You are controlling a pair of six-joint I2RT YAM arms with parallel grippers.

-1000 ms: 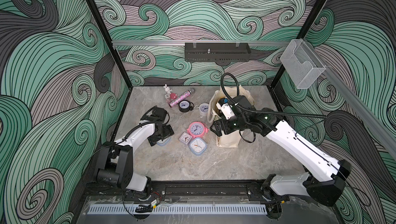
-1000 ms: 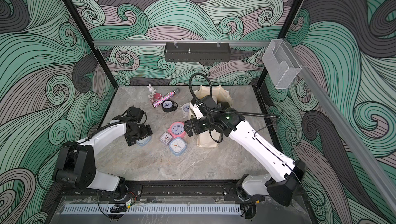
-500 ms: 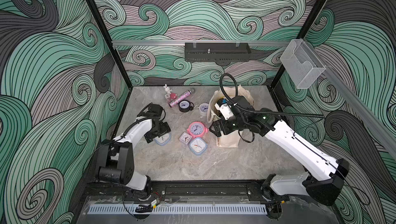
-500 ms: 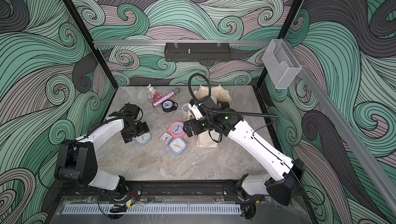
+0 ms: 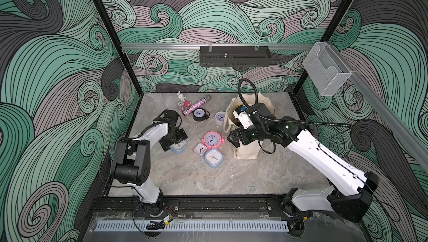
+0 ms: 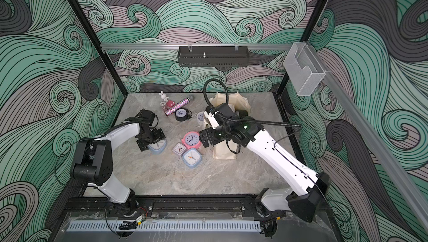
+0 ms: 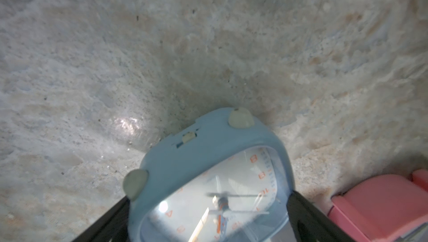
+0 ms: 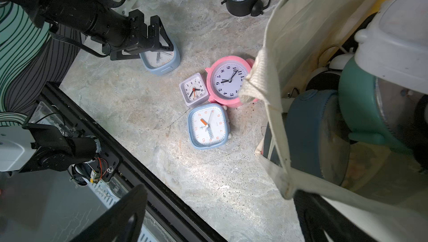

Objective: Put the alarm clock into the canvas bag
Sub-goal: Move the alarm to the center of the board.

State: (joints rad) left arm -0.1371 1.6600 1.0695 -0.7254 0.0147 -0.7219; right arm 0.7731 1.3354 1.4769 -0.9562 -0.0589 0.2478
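The light blue alarm clock (image 7: 208,159) lies face up on the marble table (image 5: 208,183), left of centre and well apart from the canvas bag (image 5: 246,151), which stands at the right. The clock is straddled by the left gripper (image 5: 174,140), whose fingers are spread to either side of the casing. Whether they touch it cannot be told. Orange numerals are printed on its white dial.

The right gripper (image 5: 235,137) is held at the bag's left rim, fingers spread wide, with the rim passing between them.

Black numerals 1 to 12 can be read on the pink clock (image 8: 229,81), and orange ones on a second blue clock (image 8: 208,125). No lettering can be seen on the bag.
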